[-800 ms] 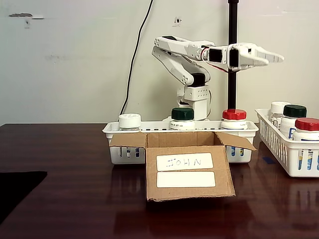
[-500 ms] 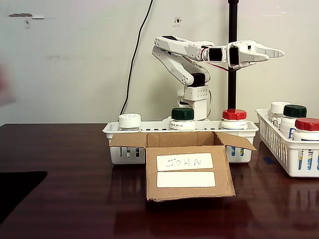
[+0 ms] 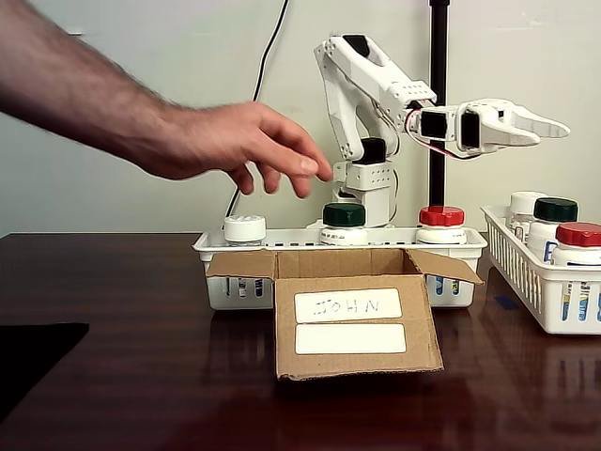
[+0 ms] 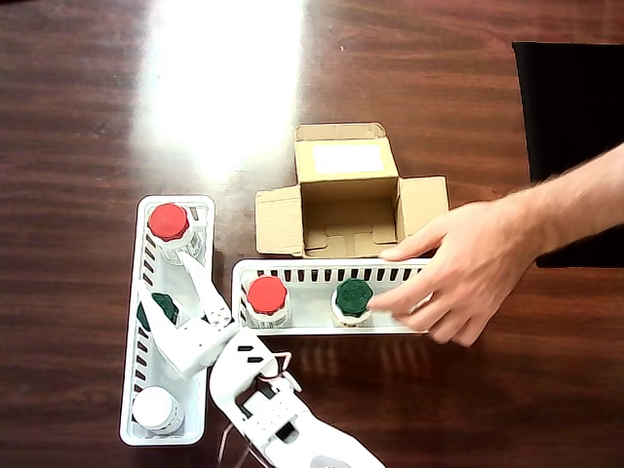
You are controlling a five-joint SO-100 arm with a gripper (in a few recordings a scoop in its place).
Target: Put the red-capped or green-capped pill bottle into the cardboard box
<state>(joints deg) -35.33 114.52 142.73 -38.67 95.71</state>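
Observation:
The cardboard box [image 3: 357, 319] [image 4: 346, 195] stands open on the dark table, flaps spread, nothing inside. Behind it is a white basket [image 3: 216, 246] [image 4: 312, 276] with a red-capped bottle [image 3: 441, 218] [image 4: 266, 295], a green-capped bottle [image 3: 344, 216] [image 4: 353, 297] and a white-capped bottle [image 3: 244, 228]. My gripper [image 3: 549, 132] [image 4: 190, 268] hangs in the air above a second white basket [image 3: 526, 282] [image 4: 200, 210]. Its fingers are part open and hold nothing. That basket holds a red-capped bottle [image 3: 579, 237] [image 4: 169, 222], a green-capped bottle [image 3: 556, 210] [image 4: 161, 309] partly under my gripper, and a white-capped one [image 3: 524, 202] [image 4: 156, 409].
A person's hand [image 3: 225, 141] [image 4: 468, 273] reaches over the basket behind the box, fingers near the green-capped bottle and covering the basket's end in the overhead view. A black pole [image 3: 438, 94] stands behind my arm. A black mat [image 4: 570, 117] lies at the table's edge.
A person's hand has come in and reached over the basket behind the box. My arm has raised its elbow and the gripper has moved right and slightly lower.

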